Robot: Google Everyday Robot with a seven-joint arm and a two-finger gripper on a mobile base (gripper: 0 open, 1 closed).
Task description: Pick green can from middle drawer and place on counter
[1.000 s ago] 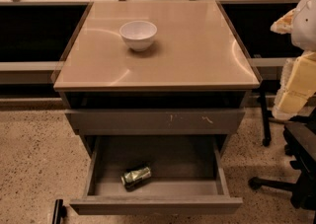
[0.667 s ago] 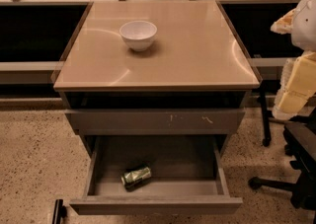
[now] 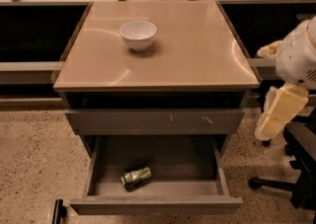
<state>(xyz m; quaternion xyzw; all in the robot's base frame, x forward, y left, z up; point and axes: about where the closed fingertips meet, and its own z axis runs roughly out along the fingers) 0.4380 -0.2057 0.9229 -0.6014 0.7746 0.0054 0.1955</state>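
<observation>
The green can (image 3: 136, 177) lies on its side on the dark floor of the open middle drawer (image 3: 155, 205), left of centre and near the front panel. The beige counter (image 3: 197, 45) tops the grey cabinet above it. My gripper (image 3: 279, 114), a pale yellowish end on a white arm, hangs at the right edge of the view. It is beside the cabinet's right side, above and well to the right of the can, and touches nothing.
A white bowl (image 3: 138, 34) stands on the counter, left of centre. A closed drawer front with pale scratch marks (image 3: 158, 121) sits just above the open drawer. A black office chair (image 3: 301, 168) stands on the speckled floor at right. Cluttered desks run behind.
The arm and gripper at the right edge have moved down and slightly left. The can, drawer and bowl have not moved.
</observation>
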